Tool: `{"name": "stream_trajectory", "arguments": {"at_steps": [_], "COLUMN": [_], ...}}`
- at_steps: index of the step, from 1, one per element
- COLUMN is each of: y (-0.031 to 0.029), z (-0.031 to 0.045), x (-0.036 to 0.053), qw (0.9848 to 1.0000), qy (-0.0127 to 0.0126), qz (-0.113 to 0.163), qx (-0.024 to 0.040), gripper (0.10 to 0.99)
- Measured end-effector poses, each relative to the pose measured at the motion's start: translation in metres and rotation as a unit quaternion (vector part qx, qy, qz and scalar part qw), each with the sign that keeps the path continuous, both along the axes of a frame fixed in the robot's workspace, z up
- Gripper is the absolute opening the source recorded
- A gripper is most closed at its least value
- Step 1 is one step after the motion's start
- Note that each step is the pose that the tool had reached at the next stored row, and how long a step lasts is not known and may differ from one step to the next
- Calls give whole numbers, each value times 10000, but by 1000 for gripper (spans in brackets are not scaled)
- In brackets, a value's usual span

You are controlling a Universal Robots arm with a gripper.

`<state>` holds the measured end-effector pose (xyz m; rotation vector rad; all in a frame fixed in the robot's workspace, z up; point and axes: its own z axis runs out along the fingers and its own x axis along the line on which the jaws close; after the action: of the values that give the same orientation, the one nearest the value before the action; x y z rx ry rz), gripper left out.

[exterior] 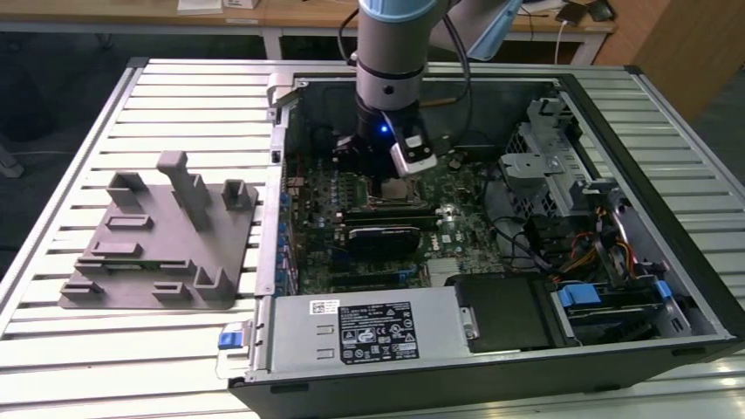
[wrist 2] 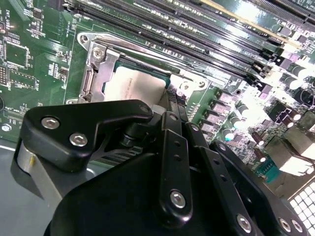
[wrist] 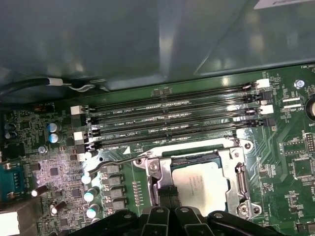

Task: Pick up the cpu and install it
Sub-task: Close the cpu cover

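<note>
The cpu [wrist: 201,186] lies flat in the socket frame [wrist: 239,183] on the motherboard [wrist: 290,162]. In the first wrist view, the end effector [wrist: 167,195] stands at the cpu's edge, fingers narrow together, gripping nothing.

You have open room above the cpu [wrist: 201,184], where the gripper [wrist: 167,195] hangs. The metal socket frame [wrist: 237,183] rings it closely. Memory slots [wrist: 172,118] run just beside it, the case wall [wrist: 147,44] rises beyond them, and a black card [exterior: 385,237] stands near the opposite side.
</note>
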<state>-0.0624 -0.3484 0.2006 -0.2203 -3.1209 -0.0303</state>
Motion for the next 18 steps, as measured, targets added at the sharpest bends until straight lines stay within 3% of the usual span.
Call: {"name": "stream_trajectory", "arguments": {"at_steps": [9, 18], "y": [0, 0], "z": [25, 174], "x": [15, 15], "qw": [10000, 10000], "qy": [0, -5], "qz": [0, 5], "qx": [0, 0], "gripper": [106, 106]}}
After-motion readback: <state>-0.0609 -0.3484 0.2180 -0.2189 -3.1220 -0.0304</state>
